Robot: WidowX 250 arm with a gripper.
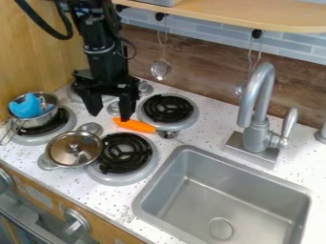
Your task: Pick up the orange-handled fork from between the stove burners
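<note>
Speckled counter [205, 125], one tool [110, 116] near one orange-handled utensil [136, 126].

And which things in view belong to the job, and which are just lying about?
In the job:
orange tool, nearest the jaws, which stand open

Just about:
pot, far left
blue item in it
lid
hanging spoon

Black arm [105, 62], pale ring [98, 49], looping cable [62, 37]
</note>
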